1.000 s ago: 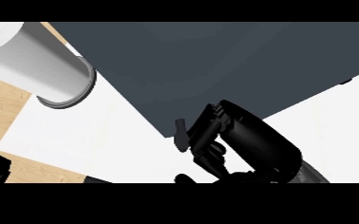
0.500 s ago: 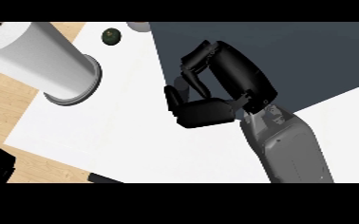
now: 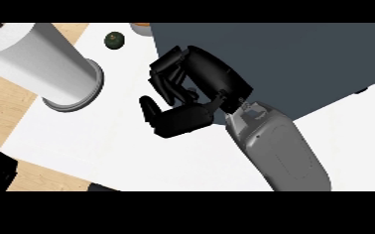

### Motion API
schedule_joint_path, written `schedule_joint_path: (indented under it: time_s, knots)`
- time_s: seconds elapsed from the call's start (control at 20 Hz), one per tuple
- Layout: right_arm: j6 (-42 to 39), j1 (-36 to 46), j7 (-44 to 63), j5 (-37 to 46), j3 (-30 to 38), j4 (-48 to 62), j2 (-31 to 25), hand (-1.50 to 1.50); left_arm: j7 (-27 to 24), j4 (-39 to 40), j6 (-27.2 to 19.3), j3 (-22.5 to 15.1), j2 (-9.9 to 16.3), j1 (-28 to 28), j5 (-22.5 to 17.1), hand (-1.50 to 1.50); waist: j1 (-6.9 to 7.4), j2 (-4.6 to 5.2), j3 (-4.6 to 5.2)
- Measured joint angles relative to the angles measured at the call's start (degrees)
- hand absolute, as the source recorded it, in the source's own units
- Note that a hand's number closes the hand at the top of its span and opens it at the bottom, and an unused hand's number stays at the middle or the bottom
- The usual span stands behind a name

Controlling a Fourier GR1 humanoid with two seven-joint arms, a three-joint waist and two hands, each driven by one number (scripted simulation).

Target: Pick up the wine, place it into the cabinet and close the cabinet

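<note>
You won't find the wine as a bottle you can name here: I cannot tell where it lies, nor whether anything sits hidden inside the curl of the hand. One hand is in view, the right hand (image 3: 214, 77), on one grey forearm (image 3: 282, 151) that comes up from the lower right. Its fingers (image 3: 167, 68) are curled in toward the thumb (image 3: 174, 120), drawn together, with only a slit of white bench (image 3: 110, 139) showing between them and nothing I can make out in their hold.

The hand hangs over the straight edge of one dark grey panel (image 3: 293, 54), which fills the upper right.

Left of the fingers, apart from them, is one big white cylinder (image 3: 47, 67) with a grey rim, lying slantwise across the bench's left edge; I cannot tell what it is.

Near the bench's far edge is one small dark green round thing (image 3: 113, 40), and just beside the panel's corner one brownish object (image 3: 141, 27), cut off.
</note>
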State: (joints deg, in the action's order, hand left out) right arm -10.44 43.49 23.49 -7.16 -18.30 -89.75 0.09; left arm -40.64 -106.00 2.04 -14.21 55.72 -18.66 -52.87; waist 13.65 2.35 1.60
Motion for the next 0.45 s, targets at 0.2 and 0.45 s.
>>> schedule_joint_path:
  time_s: [0.2,0.45]
  knots:
    - [-1.2,4.1,-2.9,-2.5,-4.7,3.8,0.0,1.5,-0.1,0.5,-0.4,0.0,-0.5,-0.2,-0.1,1.5,-0.42,-0.15,1.13]
    - [-0.1,6.6,-5.3,-4.4,-8.1,6.4,0.0,1.5,-0.2,0.9,-0.8,0.1,-0.9,-0.6,-0.1,1.5,-1.95,-0.51,1.33]
